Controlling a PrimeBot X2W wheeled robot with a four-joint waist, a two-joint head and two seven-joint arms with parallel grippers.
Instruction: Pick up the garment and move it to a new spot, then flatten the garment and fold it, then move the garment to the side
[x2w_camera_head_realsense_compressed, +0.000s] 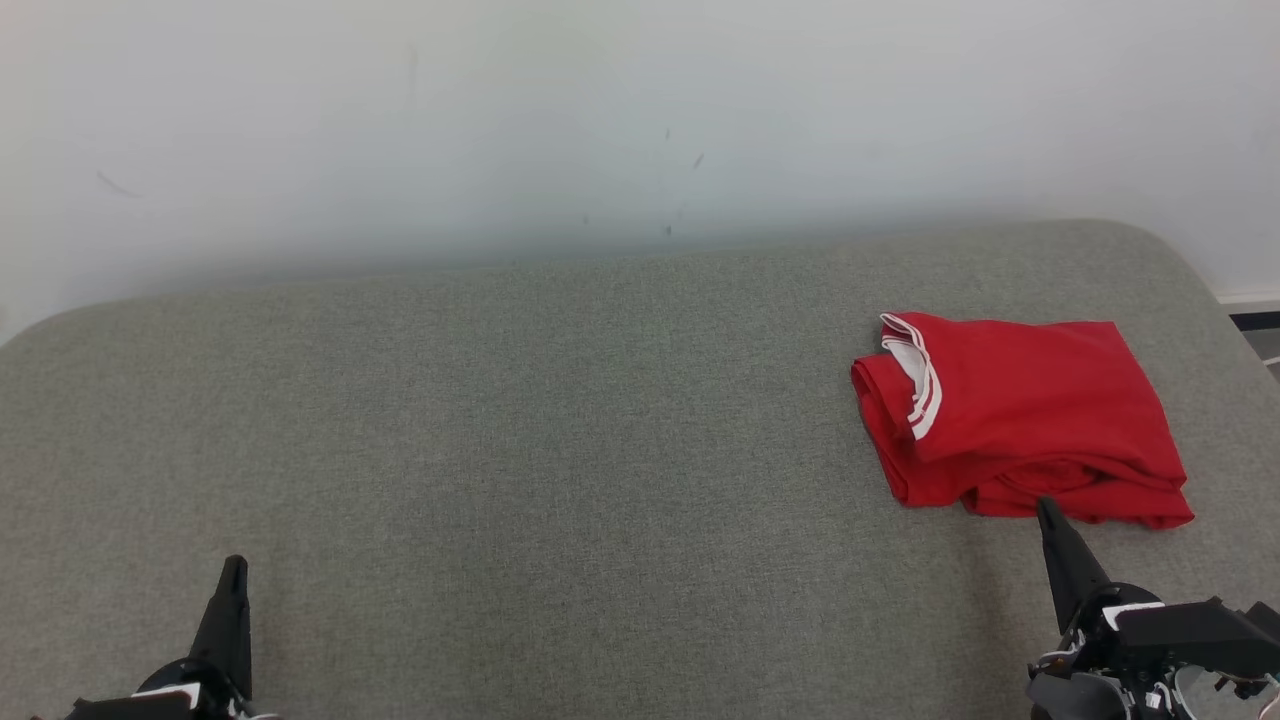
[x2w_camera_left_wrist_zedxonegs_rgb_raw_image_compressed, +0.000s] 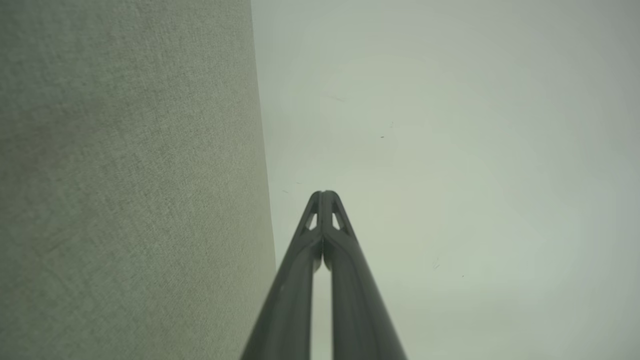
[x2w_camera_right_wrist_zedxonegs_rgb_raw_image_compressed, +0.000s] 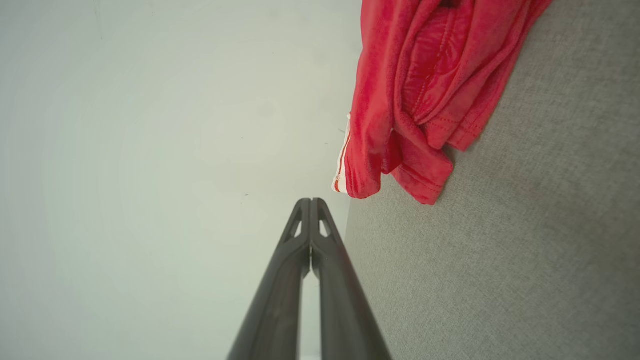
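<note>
On the right-hand part of the grey upholstered surface (x2w_camera_head_realsense_compressed: 560, 420), toward its far edge, we list item one: a red garment (x2w_camera_head_realsense_compressed: 1030, 415), folded into a rough rectangle several layers thick. Its white-striped trim (x2w_camera_head_realsense_compressed: 918, 375) lies at the fold's left end. The near hem is bunched and uneven, with loose layers showing. From the right wrist view we see the same garment (x2w_camera_right_wrist_zedxonegs_rgb_raw_image_compressed: 400, 100) as rumpled red folds lying on the grey fabric, with the striped trim at their edge.

Item two: right gripper (x2w_camera_head_realsense_compressed: 1047, 508), at the lower right of the head view, its two dark fingers pressed together into a single point. We note the tip just beside the garment's near hem; from the head view we cannot tell whether it touches the cloth. The right wrist view shows the right gripper (x2w_camera_right_wrist_zedxonegs_rgb_raw_image_compressed: 310, 201) closed, its tip apart from the red folds, with nothing caught between the fingers.

Item three: left gripper (x2w_camera_head_realsense_compressed: 236, 568), at the lower left of the head view, well apart from the garment, over bare grey fabric. Its fingers are likewise pressed together and hold nothing. In the left wrist view we see the left gripper (x2w_camera_left_wrist_zedxonegs_rgb_raw_image_compressed: 324, 194) with both fingers meeting at the tip.

Item four: a pale wall (x2w_camera_head_realsense_compressed: 600, 120) behind the surface, plain, bearing a few small dark marks.
</note>
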